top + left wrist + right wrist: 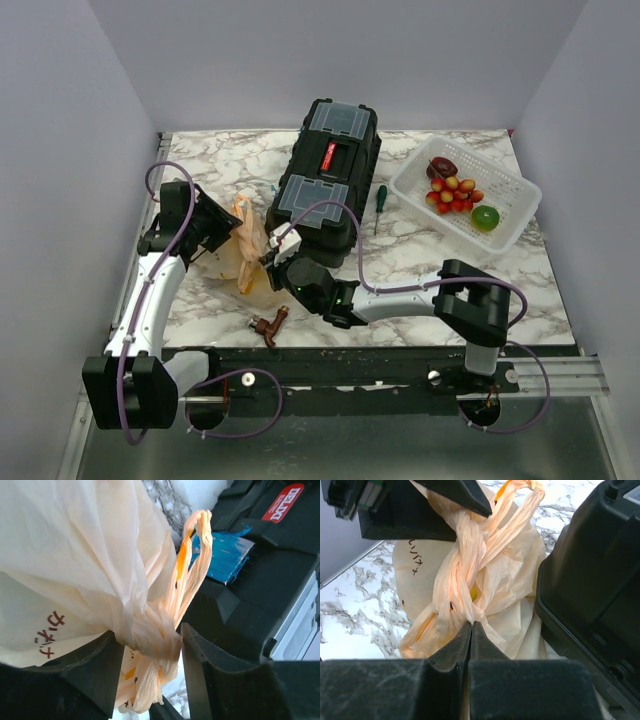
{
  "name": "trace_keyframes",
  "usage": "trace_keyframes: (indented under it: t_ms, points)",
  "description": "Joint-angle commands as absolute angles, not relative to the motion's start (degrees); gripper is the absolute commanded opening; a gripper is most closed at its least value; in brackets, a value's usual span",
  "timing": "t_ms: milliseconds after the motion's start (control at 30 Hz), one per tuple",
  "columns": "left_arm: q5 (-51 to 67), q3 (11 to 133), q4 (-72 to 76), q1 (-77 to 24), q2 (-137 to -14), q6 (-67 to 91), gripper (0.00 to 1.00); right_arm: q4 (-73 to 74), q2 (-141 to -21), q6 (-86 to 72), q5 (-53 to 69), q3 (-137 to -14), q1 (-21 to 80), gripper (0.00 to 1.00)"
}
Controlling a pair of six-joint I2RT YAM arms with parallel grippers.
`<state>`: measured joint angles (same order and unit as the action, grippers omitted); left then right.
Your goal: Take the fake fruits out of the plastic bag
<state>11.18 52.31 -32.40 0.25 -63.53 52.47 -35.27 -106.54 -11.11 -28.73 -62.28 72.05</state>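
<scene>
The beige plastic bag [248,252] stands on the marble table just left of the black toolbox, its handles twisted into a rope [462,570]. The rope's gathered part sits between both fingers of my left gripper [150,636], which is part open. My right gripper [471,625] is shut, pinching the bag's film at the rope's lower end. A bit of yellow fruit [475,594] shows through the bag's mouth. Three other fake fruits lie in the white basket: a dark purple one [442,168], a red-yellow grape cluster [455,194] and a green one [486,217].
The black toolbox [325,180] stands close against the bag's right side. A green-handled screwdriver [379,205] lies between the toolbox and the white basket [520,215]. A small brown object [268,323] lies near the table's front edge.
</scene>
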Motion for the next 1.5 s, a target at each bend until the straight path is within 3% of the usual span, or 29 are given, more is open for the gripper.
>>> trace_keyframes:
  t_ms: [0, 167, 300, 533, 733, 833, 900, 967, 1233, 1333, 1467]
  points:
    - [8.5, 54.5, -29.6, 0.2, -62.4, 49.4, 0.49, -38.0, -104.4, -10.6, -27.0, -61.2, 72.2, 0.01]
    - [14.3, 53.6, -27.8, 0.2, -65.0, 50.8, 0.44, -36.7, -105.6, -10.4, -26.8, -63.1, 72.2, 0.01]
    - [12.6, 52.6, -26.9, 0.2, -64.1, 51.1, 0.18, -36.7, -105.9, -10.4, -26.4, -62.8, 72.2, 0.01]
    - [12.3, 56.6, -27.7, 0.2, -63.3, 49.0, 0.00, -39.4, -104.3, -11.9, -26.1, -56.9, 72.2, 0.01]
    - [14.2, 59.1, -30.8, 1.0, -63.6, 47.5, 0.00, -47.7, -100.9, -14.7, -22.7, -46.5, 72.2, 0.01]
    - [15.8, 57.9, -30.4, 1.1, -62.1, 48.3, 0.00, -44.5, -100.9, -15.5, -22.5, -47.0, 72.2, 0.02]
    - [17.3, 56.5, -29.9, 1.0, -61.3, 48.7, 0.00, -42.7, -100.0, -15.9, -21.2, -48.2, 72.2, 0.14]
    - [18.5, 55.3, -29.9, 1.1, -60.9, 48.8, 0.00, -41.4, -98.9, -15.6, -20.7, -49.4, 72.2, 0.36]
    - [17.4, 54.5, -32.9, 1.0, -58.4, 48.3, 0.00, -36.0, -97.3, -12.9, -19.2, -57.5, 72.2, 0.73]
    - [16.6, 54.6, -33.7, 1.0, -57.8, 48.5, 0.00, -31.5, -99.9, -12.5, -20.5, -63.4, 72.2, 0.80]
    - [16.4, 54.5, -34.0, 1.0, -57.3, 48.9, 0.00, -27.9, -104.6, -12.0, -21.1, -69.5, 72.2, 0.80]
